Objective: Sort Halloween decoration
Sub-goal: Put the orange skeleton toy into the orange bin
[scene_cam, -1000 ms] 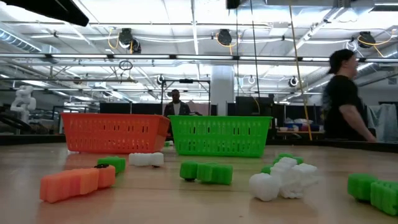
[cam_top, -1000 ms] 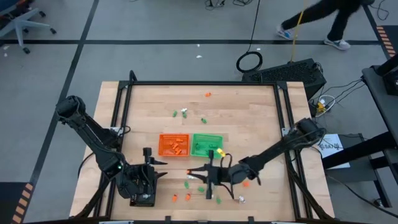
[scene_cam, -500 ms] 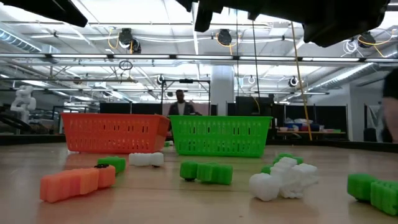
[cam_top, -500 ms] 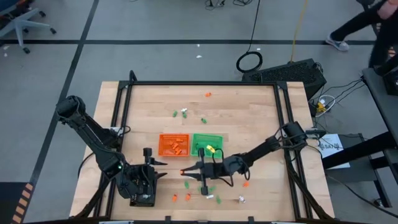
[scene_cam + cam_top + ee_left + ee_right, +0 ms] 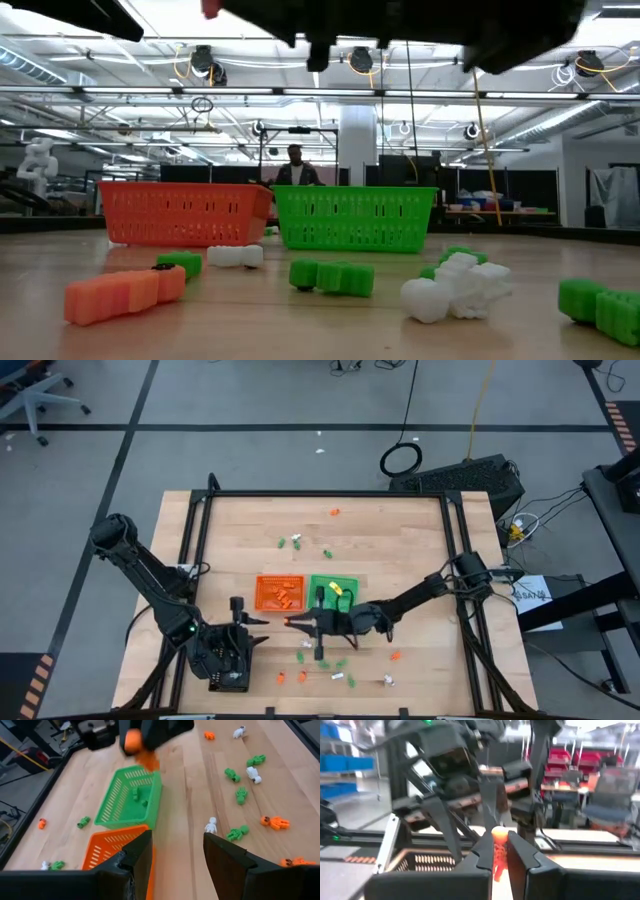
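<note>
Table: the pale wooden table (image 5: 400, 550) has many small plastic trinkets loose on it, so much sorting is left, I judge.
Trays: the square orange mesh tray (image 5: 279, 592) and the square green mesh tray (image 5: 333, 591) each hold a few pieces already; both lie just beyond the right gripper.
Right gripper: the right gripper (image 5: 292, 623) is clenched on a small orange figure (image 5: 499, 851), raised above the table, just beside the orange tray.
Left gripper: the left gripper (image 5: 177, 851) waits released, near the table's front edge.
Rest: green, white and orange pieces (image 5: 301, 657) lie under and in front of the right gripper; others lie beyond the trays.

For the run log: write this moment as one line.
right hand: shut on orange trinket, above table near orange tray | left hand: open, waiting at table's near-left | green tray: beside orange tray
</note>
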Robot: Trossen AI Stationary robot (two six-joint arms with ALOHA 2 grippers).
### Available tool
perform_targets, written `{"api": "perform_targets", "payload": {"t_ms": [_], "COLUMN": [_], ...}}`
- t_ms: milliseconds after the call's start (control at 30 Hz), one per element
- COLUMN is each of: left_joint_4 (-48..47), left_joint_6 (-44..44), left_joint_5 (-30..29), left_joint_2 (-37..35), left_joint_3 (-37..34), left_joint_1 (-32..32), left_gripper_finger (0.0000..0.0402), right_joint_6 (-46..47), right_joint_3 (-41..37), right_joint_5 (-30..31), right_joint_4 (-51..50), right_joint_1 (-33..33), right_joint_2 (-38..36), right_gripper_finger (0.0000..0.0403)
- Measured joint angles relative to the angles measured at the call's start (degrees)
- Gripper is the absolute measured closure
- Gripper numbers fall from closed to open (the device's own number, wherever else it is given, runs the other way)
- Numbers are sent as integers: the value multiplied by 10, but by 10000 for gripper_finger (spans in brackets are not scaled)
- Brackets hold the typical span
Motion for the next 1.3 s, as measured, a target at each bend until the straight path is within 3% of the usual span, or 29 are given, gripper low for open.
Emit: {"api": "perform_targets", "payload": {"t_ms": [333, 500, 667, 767, 1067, 1300], "left_joint_4": [-4, -11, -20, -20, -21, -19], "left_joint_6": [14, 13, 11, 11, 7, -2], "left_joint_5": [-8, -9, -11, -17, -19, -21], "left_joint_2": [0, 0, 0, 0, 0, 0], "left_joint_3": [0, 0, 0, 0, 0, 0], "left_joint_1": [0, 0, 0, 0, 0, 0], "left_gripper_finger": [226, 227, 227, 227, 227, 227], "right_joint_6": [63, 101, 129, 157, 189, 186], "right_joint_3": [133, 168, 171, 171, 171, 171], "right_joint_5": [-1, -2, -4, -38, -48, -47], "right_joint_4": [-316, -415, -470, -494, -499, -495], "right_joint_1": [-42, -64, -93, -114, -146, -144], "right_joint_2": [0, 0, 2, 11, 63, 65], "right_gripper_finger": [393, 391, 390, 390, 386, 324]}}
